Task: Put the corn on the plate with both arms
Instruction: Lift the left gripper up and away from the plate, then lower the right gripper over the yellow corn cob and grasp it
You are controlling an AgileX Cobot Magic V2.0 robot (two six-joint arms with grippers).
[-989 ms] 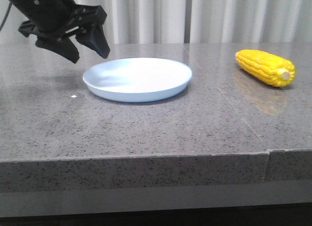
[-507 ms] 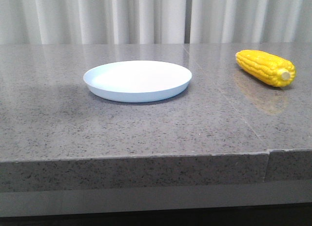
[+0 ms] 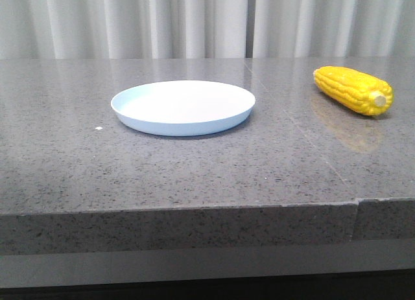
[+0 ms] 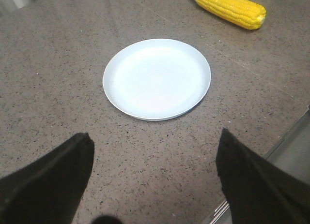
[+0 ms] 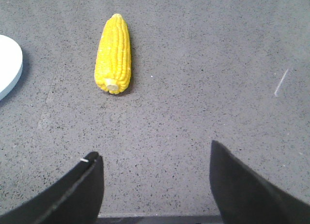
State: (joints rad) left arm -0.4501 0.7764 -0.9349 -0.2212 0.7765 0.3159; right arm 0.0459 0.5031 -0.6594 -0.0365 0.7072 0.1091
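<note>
The pale blue-white plate lies empty on the grey stone table, left of centre in the front view. The yellow corn lies on the table to the plate's right, apart from it, cream stub end toward the front. No arm shows in the front view. In the left wrist view my left gripper is open and empty, high above the table, with the plate and the corn beyond it. In the right wrist view my right gripper is open and empty, with the corn well ahead of it and the plate's edge beside.
The table's front edge runs across the front view, with a seam at the right. Pale curtains hang behind the table. A small white speck lies left of the plate.
My left gripper, which hung open over the plate's left edge, rose up and left the front view. The plate and the corn have not moved.
</note>
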